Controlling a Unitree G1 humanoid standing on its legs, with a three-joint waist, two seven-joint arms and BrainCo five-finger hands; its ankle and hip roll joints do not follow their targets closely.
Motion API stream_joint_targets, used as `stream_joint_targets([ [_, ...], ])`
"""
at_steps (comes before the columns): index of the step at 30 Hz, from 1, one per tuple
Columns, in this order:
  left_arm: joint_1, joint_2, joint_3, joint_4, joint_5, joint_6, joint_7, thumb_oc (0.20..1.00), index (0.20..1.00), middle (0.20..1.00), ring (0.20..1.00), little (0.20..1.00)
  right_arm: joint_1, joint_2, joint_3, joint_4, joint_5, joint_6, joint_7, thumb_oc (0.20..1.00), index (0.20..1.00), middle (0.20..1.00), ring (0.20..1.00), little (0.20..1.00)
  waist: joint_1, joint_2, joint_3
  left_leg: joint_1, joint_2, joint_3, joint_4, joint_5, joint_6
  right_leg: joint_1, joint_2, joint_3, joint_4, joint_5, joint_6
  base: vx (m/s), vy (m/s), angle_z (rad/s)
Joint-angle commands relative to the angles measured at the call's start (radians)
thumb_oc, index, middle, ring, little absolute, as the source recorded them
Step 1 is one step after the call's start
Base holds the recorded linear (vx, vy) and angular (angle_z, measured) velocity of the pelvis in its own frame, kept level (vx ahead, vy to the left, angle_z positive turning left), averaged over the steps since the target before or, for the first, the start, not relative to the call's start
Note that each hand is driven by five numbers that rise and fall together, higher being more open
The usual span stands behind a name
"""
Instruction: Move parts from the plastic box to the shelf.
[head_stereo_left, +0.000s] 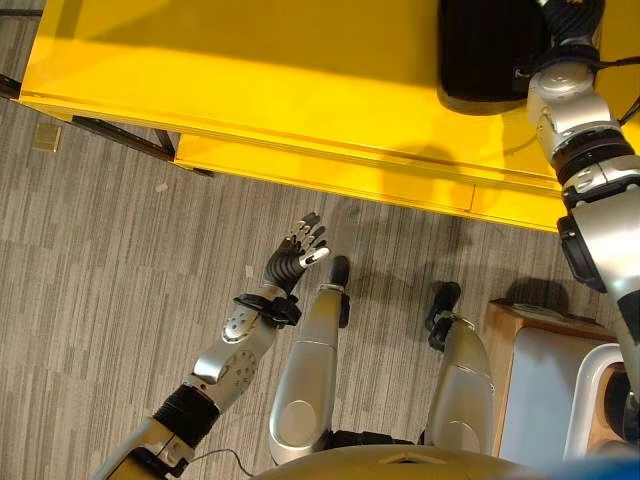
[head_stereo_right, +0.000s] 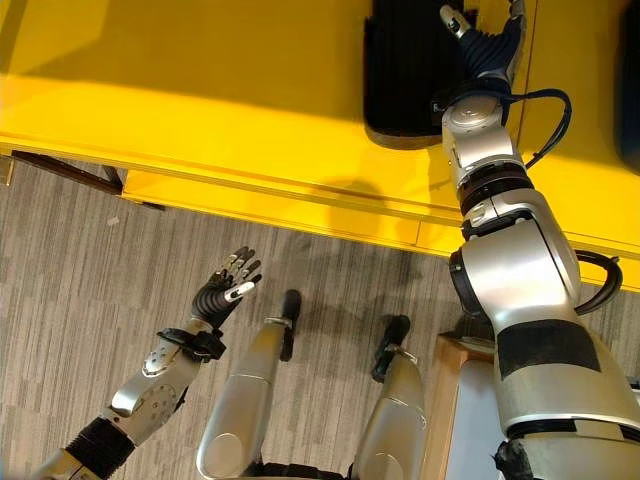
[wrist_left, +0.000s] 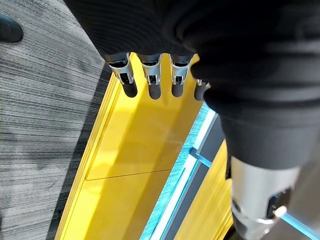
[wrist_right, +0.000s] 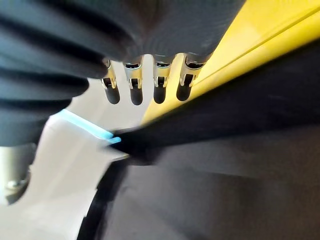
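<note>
The right hand (head_stereo_right: 487, 40) reaches over the bright yellow shelf (head_stereo_right: 180, 110), its fingers loosely extended beside a black, boxy part (head_stereo_right: 405, 70) lying on the yellow surface. I can't tell whether they touch it; they don't look wrapped round it. The left hand (head_stereo_left: 298, 258) hangs low over the grey striped carpet floor (head_stereo_left: 90, 260), fingers relaxed and holding nothing. If the part is being set down, it would do well to draw the hand straight back, so the fingers don't drag it toward the shelf's edge.
</note>
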Motion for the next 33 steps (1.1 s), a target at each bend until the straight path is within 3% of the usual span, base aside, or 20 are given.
stream_joint_targets([
  [1,0.029,0.019,0.006,-0.052,-0.038,-0.051,0.007,1.000,1.000,1.000,1.000,1.000,-0.070,-0.039,0.000,-0.080,0.032,-0.067,-0.033,1.000,1.000,1.000,1.000,1.000,0.012,-0.008,-0.013,0.025,0.006,0.006,0.004,-0.062,-0.011,0.024,0.034,0.028,0.091,-0.096,0.000,0.00,0.000,0.00],
  [15,0.052,0.020,0.018,-0.038,-0.050,-0.047,0.004,1.000,1.000,1.000,1.000,1.000,0.061,-0.077,-0.098,-0.415,-0.026,-0.108,-0.091,1.000,1.000,1.000,1.000,1.000,-0.010,-0.023,-0.011,0.043,0.017,0.011,-0.003,-0.057,-0.014,0.034,0.040,0.035,0.084,-0.090,-0.001,-0.01,-0.002,-0.01],
  [22,0.069,0.010,0.024,-0.036,-0.052,-0.042,0.007,1.000,1.000,1.000,1.000,1.000,0.271,-0.097,-0.239,-0.665,-0.102,-0.124,-0.129,1.000,1.000,1.000,1.000,1.000,-0.027,-0.029,-0.009,0.047,0.021,0.010,0.004,-0.058,-0.015,0.039,0.041,0.039,0.095,-0.100,-0.003,-0.01,-0.012,-0.05],
  [27,0.083,-0.004,0.037,-0.029,-0.040,-0.041,0.006,1.000,1.000,1.000,1.000,1.000,0.483,-0.058,-0.355,-0.824,-0.167,-0.138,-0.148,1.000,1.000,1.000,1.000,1.000,-0.038,-0.026,-0.003,0.052,0.024,0.008,0.005,-0.055,-0.015,0.041,0.039,0.036,0.105,-0.106,-0.003,0.00,-0.004,-0.01],
  [33,0.100,-0.006,0.042,-0.023,-0.029,-0.036,0.002,1.000,1.000,1.000,1.000,1.000,0.630,-0.009,-0.406,-0.897,-0.183,-0.146,-0.134,1.000,1.000,1.000,1.000,1.000,-0.045,-0.026,-0.002,0.053,0.027,0.006,0.010,-0.055,-0.013,0.038,0.037,0.036,0.115,-0.108,-0.005,0.00,0.000,0.00],
])
